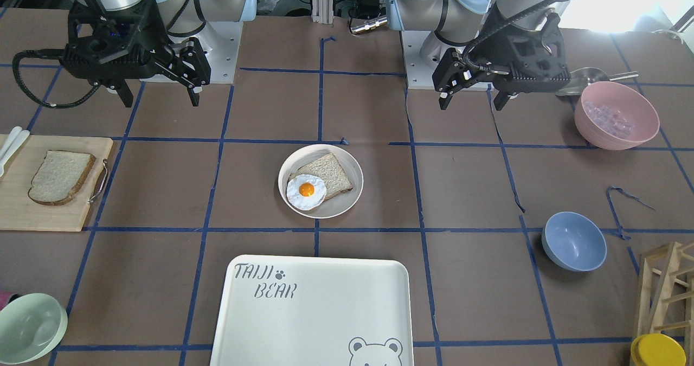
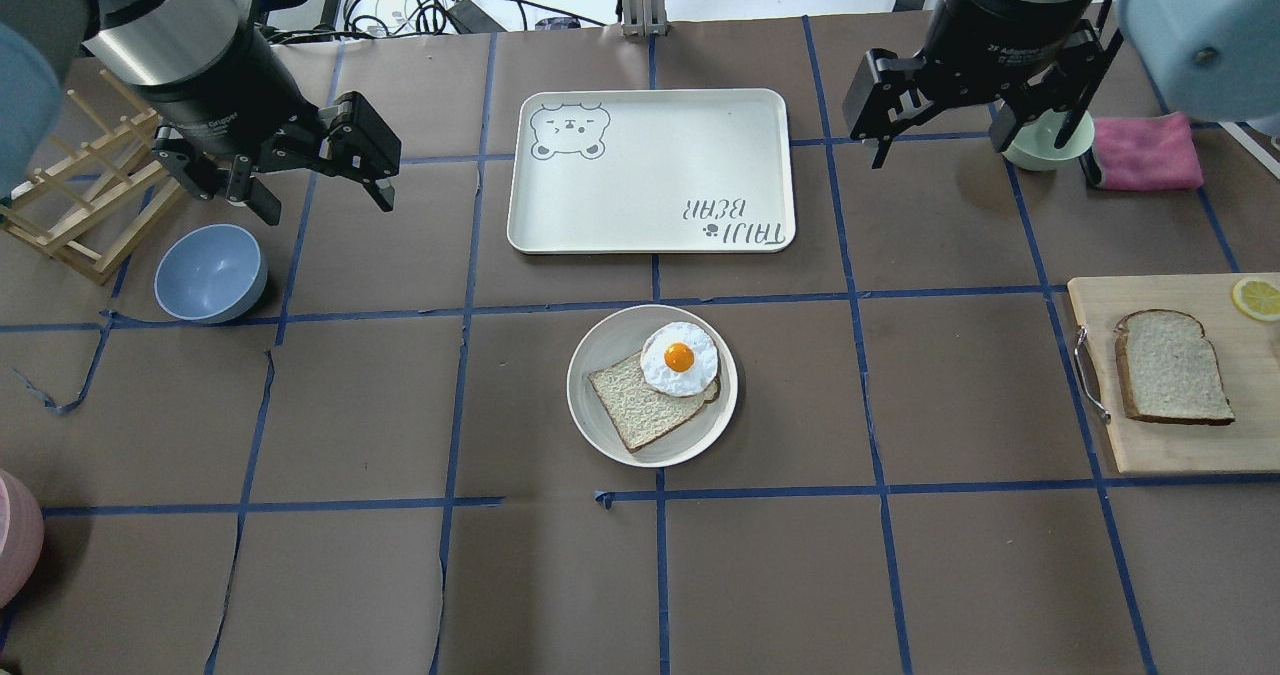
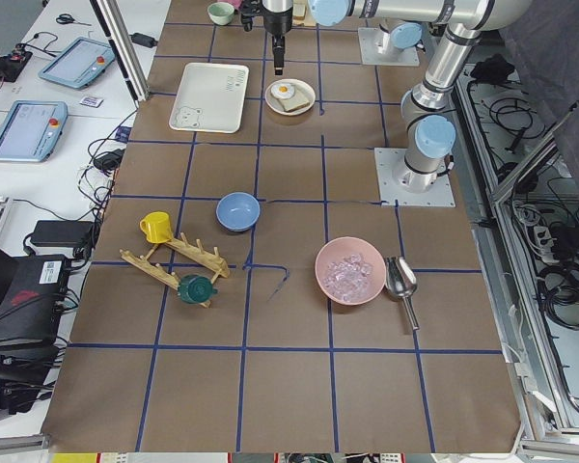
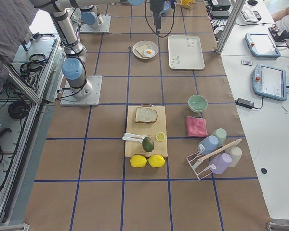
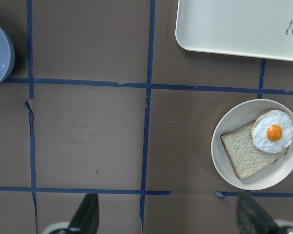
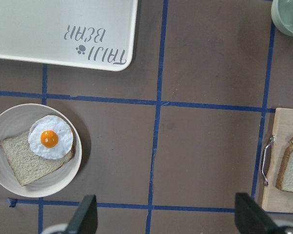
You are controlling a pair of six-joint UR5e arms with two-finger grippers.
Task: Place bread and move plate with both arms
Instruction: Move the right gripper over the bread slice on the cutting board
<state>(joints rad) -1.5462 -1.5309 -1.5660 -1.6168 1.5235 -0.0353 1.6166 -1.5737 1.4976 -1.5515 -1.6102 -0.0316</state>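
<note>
White TAIJI BEAR tray (image 1: 325, 312) sits nearest in the front-facing view, at 6 o'clock from the plate (image 1: 347, 206), which carries a smaller slice (image 1: 332, 172) and a fried egg (image 1: 306, 191). At 9 o'clock the bread (image 1: 59, 177) lies on the cutting board (image 1: 32, 214). Above the tabletop (image 1: 162, 192), the left hand (image 1: 470, 103) at 2 o'clock and the right hand (image 1: 161, 101) at 10 hang spread wide, empty.

I see overhead from behind robot, front view opposite, facing it; side views distant, along bench (image 2: 900, 575); wrist cams straight down, both share plate (image 5: 263, 179).
</note>
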